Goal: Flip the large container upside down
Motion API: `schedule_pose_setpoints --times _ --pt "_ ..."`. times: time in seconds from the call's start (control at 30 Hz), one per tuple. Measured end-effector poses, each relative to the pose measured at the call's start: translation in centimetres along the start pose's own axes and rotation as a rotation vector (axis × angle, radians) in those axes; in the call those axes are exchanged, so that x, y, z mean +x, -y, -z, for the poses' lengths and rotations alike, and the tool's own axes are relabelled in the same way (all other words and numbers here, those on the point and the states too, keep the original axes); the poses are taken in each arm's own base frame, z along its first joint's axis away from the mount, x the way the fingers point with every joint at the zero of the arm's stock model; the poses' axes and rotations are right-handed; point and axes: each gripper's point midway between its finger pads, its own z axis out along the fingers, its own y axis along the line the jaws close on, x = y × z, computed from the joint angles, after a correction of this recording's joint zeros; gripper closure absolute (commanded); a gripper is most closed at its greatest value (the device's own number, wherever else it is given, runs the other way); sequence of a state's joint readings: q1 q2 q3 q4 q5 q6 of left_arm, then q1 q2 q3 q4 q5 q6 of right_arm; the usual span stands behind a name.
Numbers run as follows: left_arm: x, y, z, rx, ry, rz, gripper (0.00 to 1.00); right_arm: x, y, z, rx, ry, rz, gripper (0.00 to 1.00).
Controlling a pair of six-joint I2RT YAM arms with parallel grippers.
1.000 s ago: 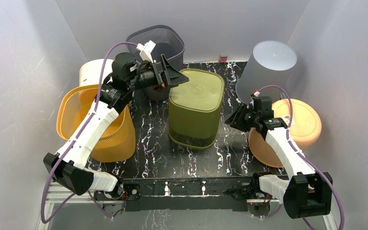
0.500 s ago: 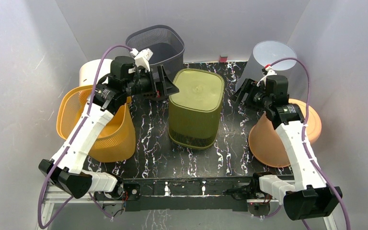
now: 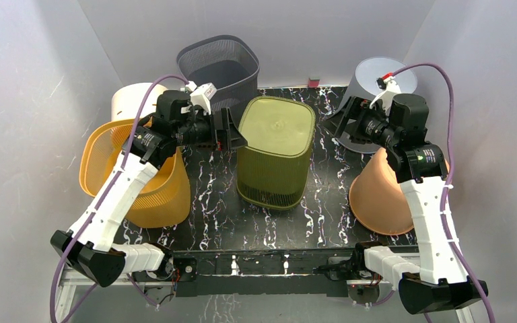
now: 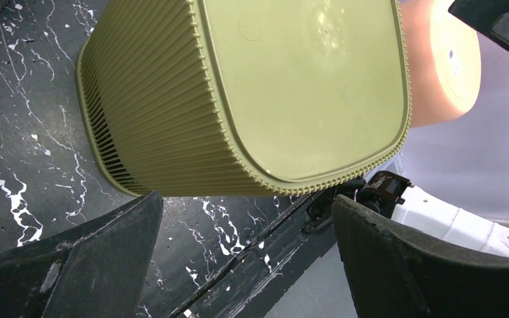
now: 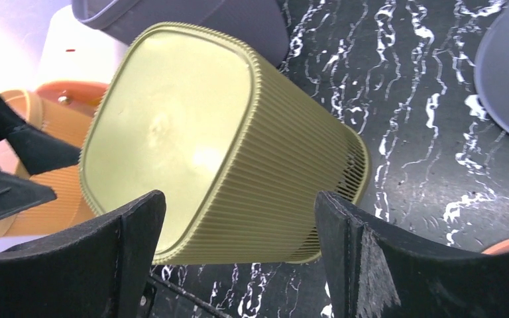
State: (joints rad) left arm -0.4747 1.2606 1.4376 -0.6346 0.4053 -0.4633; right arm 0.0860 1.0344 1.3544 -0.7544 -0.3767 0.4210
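Observation:
The olive green ribbed container [image 3: 274, 151] stands in the middle of the black marbled table with its closed base facing up and its rim on the table. It fills the left wrist view [image 4: 252, 93] and the right wrist view [image 5: 219, 139]. My left gripper [image 3: 234, 131] is open and empty just left of its upper left edge, apart from it; in its own view [image 4: 245, 258] the jaws stand wide apart. My right gripper [image 3: 338, 124] is open and empty, raised to the container's right; in its own view [image 5: 238, 258] the jaws stand wide apart.
A dark grey mesh basket [image 3: 219, 60] stands at the back. A white tub [image 3: 129, 101] and an orange basket [image 3: 134, 182] stand at the left. An upturned grey bin [image 3: 377, 84] and an upturned peach container [image 3: 384, 198] are at the right.
My right arm has risen and swung back toward the grey bin, away from the olive container. My left gripper has drawn back left off the container's top corner. The container has not moved.

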Motion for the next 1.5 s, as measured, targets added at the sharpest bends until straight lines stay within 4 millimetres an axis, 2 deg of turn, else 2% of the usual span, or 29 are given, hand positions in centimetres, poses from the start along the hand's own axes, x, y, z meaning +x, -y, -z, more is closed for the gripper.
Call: schedule_pose_setpoints --times 0.17,0.37,0.77,1.13,1.33,1.5 --pt "0.5 0.4 -0.2 0.026 -0.016 -0.006 0.01 0.2 -1.9 0.2 -0.106 -0.021 0.003 0.15" --pt "2.5 0.7 -0.8 0.049 -0.071 -0.007 0.02 -0.2 -3.5 0.5 -0.184 -0.018 0.001 0.13" --pt "5.4 2.5 -2.3 0.108 -0.124 -0.005 0.02 -0.9 -4.6 1.0 -0.229 0.009 0.004 0.11" --pt "5.0 3.4 -3.8 0.14 -0.113 -0.03 0.02 -1.1 -4.8 1.5 -0.229 0.027 0.003 0.09" --pt "4.6 3.3 -6.3 0.151 -0.118 -0.035 0.02 -1.1 -5.3 2.6 -0.24 0.054 0.001 0.08" --pt "3.4 3.3 -8.9 0.159 -0.106 -0.041 0.02 -0.7 -5.2 2.7 -0.239 0.052 -0.013 0.07"
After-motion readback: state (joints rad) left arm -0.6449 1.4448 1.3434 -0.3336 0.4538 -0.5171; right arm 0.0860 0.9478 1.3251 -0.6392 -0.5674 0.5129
